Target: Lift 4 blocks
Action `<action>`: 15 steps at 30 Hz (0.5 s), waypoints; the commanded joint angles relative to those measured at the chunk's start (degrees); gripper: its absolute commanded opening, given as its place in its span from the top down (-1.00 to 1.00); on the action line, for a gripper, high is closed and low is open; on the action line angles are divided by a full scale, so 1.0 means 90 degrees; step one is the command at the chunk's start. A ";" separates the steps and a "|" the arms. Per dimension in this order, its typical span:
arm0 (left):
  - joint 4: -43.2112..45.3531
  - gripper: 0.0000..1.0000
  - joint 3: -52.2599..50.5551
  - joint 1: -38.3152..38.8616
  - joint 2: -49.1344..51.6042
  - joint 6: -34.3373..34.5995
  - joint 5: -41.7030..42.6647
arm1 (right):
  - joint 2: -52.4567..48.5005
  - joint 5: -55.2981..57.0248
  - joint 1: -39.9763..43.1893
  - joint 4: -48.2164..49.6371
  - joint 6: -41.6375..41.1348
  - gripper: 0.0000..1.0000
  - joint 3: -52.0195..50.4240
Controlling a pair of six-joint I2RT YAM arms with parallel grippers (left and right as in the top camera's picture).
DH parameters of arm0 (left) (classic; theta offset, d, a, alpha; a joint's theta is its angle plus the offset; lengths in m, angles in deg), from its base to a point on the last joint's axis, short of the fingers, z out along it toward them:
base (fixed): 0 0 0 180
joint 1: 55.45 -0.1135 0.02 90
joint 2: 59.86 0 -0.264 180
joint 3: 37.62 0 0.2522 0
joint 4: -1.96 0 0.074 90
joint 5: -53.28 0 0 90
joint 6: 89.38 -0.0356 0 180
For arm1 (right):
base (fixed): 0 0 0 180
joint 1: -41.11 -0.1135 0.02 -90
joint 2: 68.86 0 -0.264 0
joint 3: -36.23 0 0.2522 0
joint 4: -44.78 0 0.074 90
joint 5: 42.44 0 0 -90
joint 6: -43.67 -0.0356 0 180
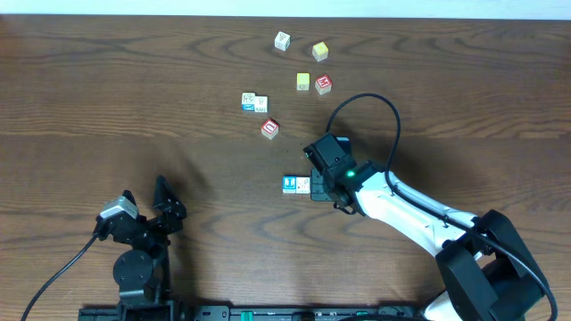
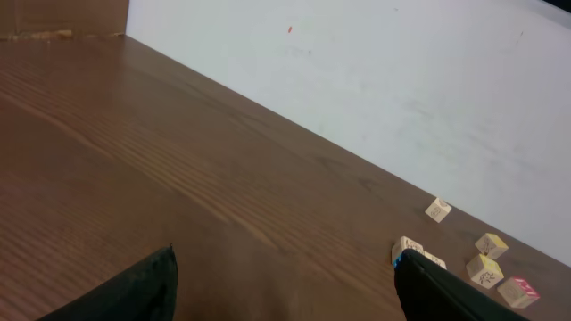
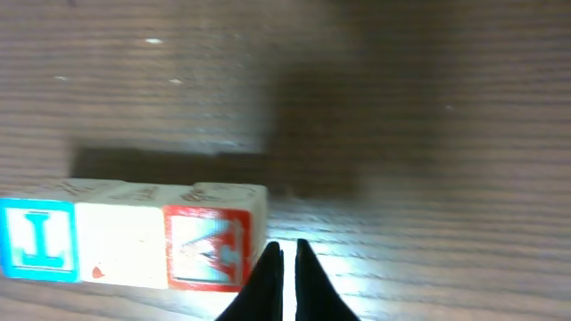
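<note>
My right gripper (image 3: 287,245) is clenched on nothing at the bottom centre, just right of the red block (image 3: 207,250). My left gripper (image 2: 287,254) is released, with the fingers wide apart.

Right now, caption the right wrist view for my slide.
Right claw, shut and empty, beside the red-faced block that ends a row with the white-faced block and blue-faced block.

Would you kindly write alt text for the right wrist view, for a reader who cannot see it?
The right gripper, nearly shut and holding nothing, is close beside a row of three blocks on the wooden table: blue-faced block, white-faced block, red-faced block nearest it.
</note>
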 commanded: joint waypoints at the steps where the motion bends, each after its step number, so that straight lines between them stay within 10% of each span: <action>1: -0.0236 -0.57 -0.0134 0.0024 -0.0036 -0.0036 -0.0058 | -0.0007 0.0367 -0.0141 -0.0056 -0.0080 0.84 0.0087; 15: -0.0236 -0.57 -0.0134 0.0024 -0.0036 -0.0036 -0.0058 | -0.0007 0.0743 0.0437 0.0017 0.0930 0.17 0.0704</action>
